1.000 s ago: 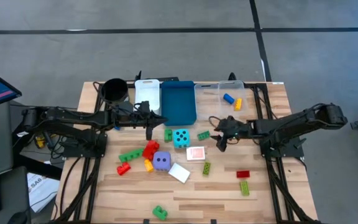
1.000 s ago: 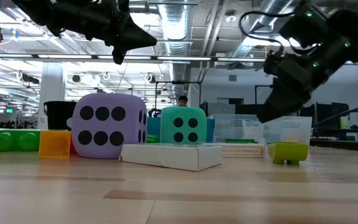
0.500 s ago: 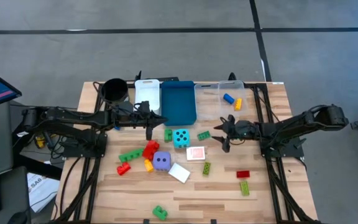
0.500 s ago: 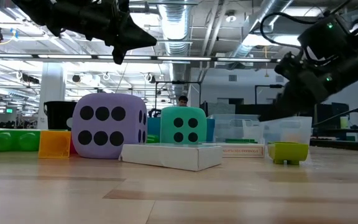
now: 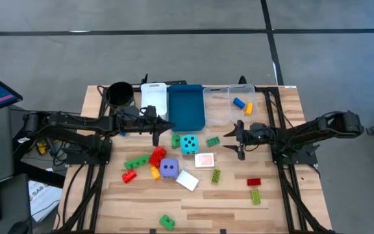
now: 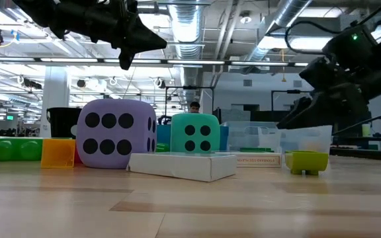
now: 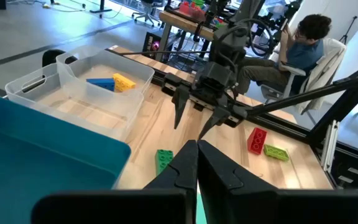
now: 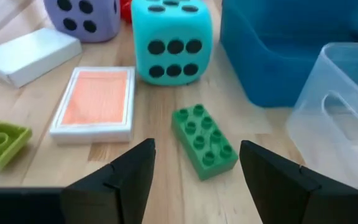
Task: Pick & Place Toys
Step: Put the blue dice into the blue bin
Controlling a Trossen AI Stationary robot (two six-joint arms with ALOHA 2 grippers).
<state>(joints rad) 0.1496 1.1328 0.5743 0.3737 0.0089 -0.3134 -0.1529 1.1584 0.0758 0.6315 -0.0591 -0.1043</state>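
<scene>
The toys lie over the table's middle: a cyan die, a purple die, an orange-backed card, a white box and red, green, yellow and lime bricks. A dark green brick lies flat beside the cyan die. My right gripper stands open just short of that brick, low over the table, touching nothing. My left gripper hangs shut and empty above the table in front of the blue bin.
Along the far edge stand a black cup, a white bin, the blue bin and two clear bins, one holding a blue and a yellow brick. A red brick and a lime brick lie near the right arm. A person sits beyond the table.
My right gripper has drawn back a little toward the table's right edge, rolling and tipping its fingers downward. The left gripper and the toys have kept still.
</scene>
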